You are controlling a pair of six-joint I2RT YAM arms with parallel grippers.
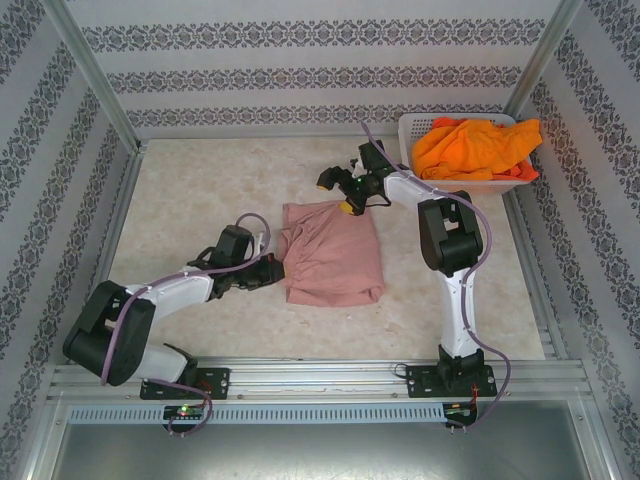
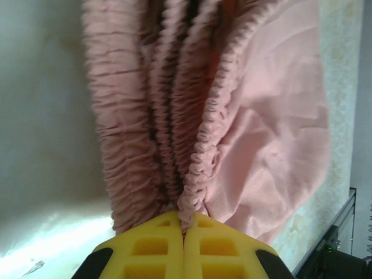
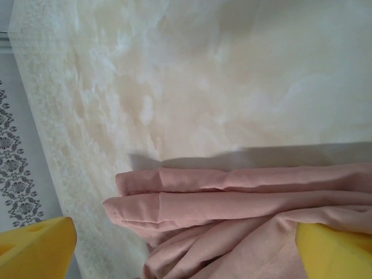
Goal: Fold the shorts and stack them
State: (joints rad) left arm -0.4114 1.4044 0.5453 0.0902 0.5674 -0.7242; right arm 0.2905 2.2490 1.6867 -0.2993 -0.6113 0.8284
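Nearest, left gripper [image 2: 184, 225] jaws clamped shut on dusty pink shorts' [image 1: 335, 255] gathered waistband, plain from left wrist, shorts mid-tabletop [image 1: 200, 200], right gripper [image 1: 350, 203] jaws wide apart, empty, over their far edge, overhead adds orange shorts [image 1: 475, 147] in far-right white mesh basket [image 1: 412, 128]

pink shorts [image 2: 261, 116] cropped by both wrist views' edges, heaped orange shorts [image 1: 478, 148] hiding inside of basket [image 1: 468, 185]

Robot lab test booth, aluminium frame posts [image 1: 92, 75], patterned wallpaper panels [image 1: 300, 78], marble-look tabletop [image 1: 190, 190], slotted mounting rail [image 1: 320, 375].
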